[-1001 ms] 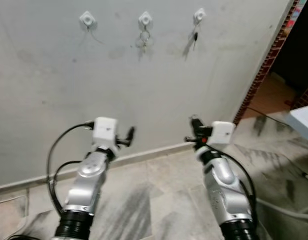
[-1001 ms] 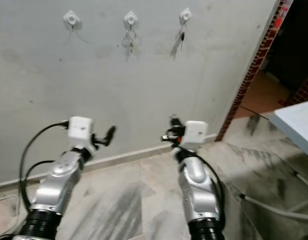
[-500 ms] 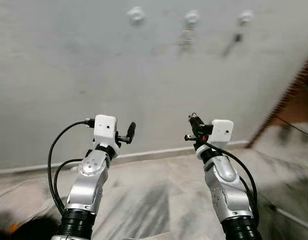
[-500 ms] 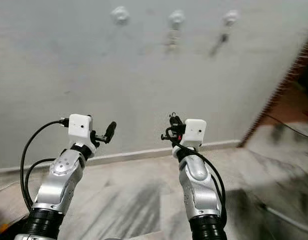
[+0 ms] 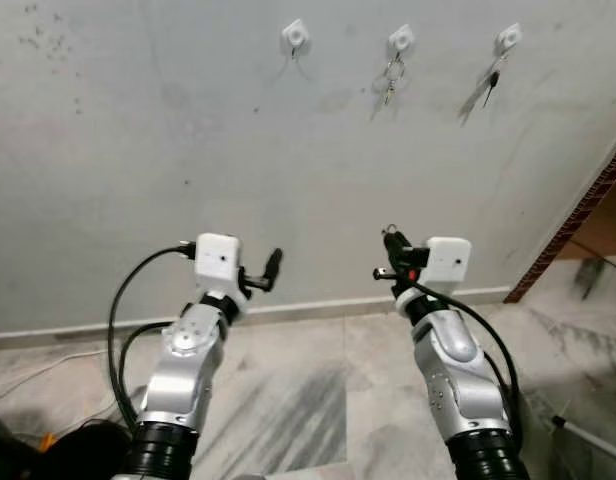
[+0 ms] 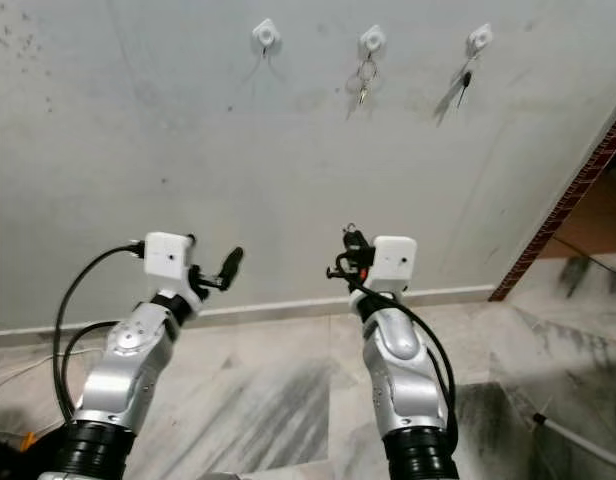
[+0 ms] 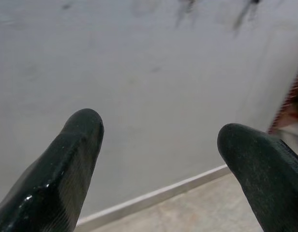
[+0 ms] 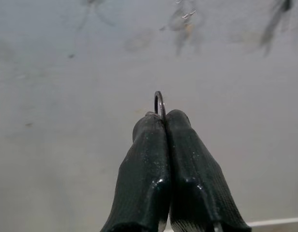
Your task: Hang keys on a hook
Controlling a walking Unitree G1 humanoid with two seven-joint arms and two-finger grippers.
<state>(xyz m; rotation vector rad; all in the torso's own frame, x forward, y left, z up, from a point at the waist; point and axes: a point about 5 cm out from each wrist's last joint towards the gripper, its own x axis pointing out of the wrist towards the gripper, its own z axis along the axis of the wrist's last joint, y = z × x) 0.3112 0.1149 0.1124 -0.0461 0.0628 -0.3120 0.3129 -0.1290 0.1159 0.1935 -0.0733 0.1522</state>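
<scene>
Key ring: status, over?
Right gripper shut on key ring. Left gripper open, idle. Left hook free; other two hold keys. Nothing in the way.

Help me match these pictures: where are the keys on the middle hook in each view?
Left eye: keys, upper right of centre.
Right eye: likewise.
Left wrist: dark smear beyond the open left gripper.
Right wrist: blurred, beyond the right gripper's held key ring.
Landmark: dark key one hook rightward.
</scene>
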